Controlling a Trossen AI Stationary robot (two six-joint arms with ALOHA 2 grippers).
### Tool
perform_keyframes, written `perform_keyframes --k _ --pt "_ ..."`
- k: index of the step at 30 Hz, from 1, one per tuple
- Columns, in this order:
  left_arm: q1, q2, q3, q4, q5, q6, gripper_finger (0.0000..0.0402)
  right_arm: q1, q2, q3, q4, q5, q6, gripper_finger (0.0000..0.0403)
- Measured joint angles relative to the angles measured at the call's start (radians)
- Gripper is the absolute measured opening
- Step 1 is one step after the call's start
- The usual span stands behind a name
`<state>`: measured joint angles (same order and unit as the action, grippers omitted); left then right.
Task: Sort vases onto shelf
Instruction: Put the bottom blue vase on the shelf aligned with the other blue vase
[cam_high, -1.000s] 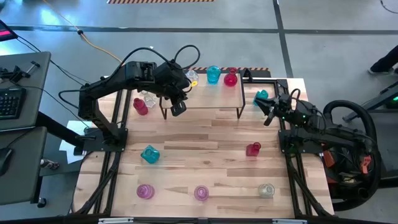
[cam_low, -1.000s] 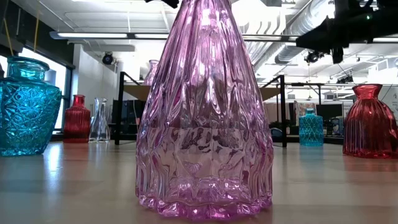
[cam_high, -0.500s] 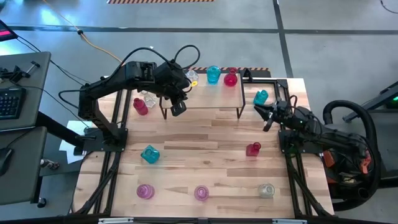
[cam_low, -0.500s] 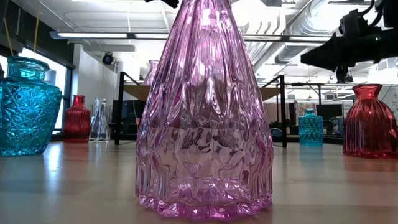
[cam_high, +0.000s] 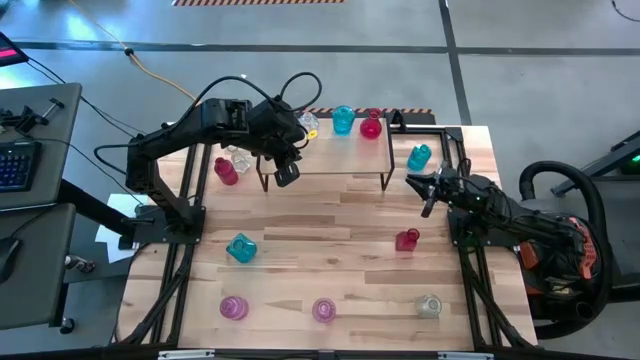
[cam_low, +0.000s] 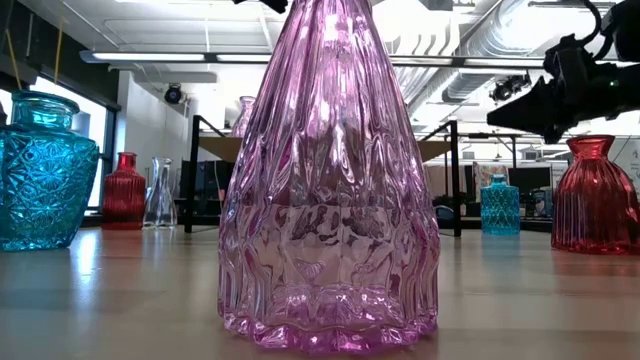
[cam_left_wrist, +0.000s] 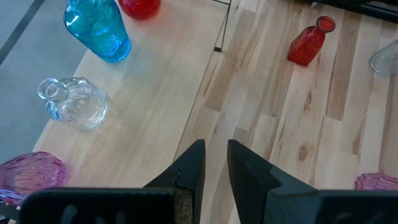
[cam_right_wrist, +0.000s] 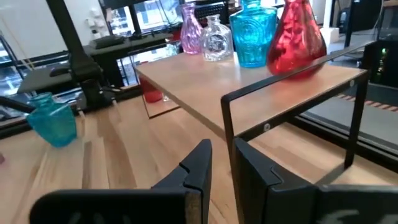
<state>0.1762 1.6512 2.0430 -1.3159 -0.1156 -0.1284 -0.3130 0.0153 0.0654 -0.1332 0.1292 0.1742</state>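
Hovering right gripper (cam_high: 422, 193), fingers nearly closed and empty | red vase (cam_high: 406, 239) upright on desk (cam_high: 330, 245), lower right of centre, just below fingers | right arm nearer | shelf (cam_high: 330, 152) upper centre

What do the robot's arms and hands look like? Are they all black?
Mostly, yes. Both arms are dark black metal with chunky joints, and black cables loop over the left arm. The left hand and the right hand each have two flat, pointed black fingers. Black frames bolt both arms to the table.
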Motion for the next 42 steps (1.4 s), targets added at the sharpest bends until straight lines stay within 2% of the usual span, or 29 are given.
perform_keyframes --k 28,34,38,42 --pt "0.000 0.000 0.000 0.001 0.000 0.000 0.0058 0.000 0.003 0.000 -0.001 0.017 0.008 0.0048" --pt "0.000 0.005 0.001 0.094 0.001 -0.001 0.0058 0.000 0.003 0.000 -0.001 0.017 0.008 0.0048" --pt "0.000 0.009 0.001 0.091 0.028 -0.077 0.0058 0.000 0.003 0.000 -0.001 0.017 0.008 0.0048" --pt "-0.001 0.014 0.001 -0.042 0.089 -0.210 0.0058 0.000 0.003 0.000 -0.001 0.017 0.008 0.0048"
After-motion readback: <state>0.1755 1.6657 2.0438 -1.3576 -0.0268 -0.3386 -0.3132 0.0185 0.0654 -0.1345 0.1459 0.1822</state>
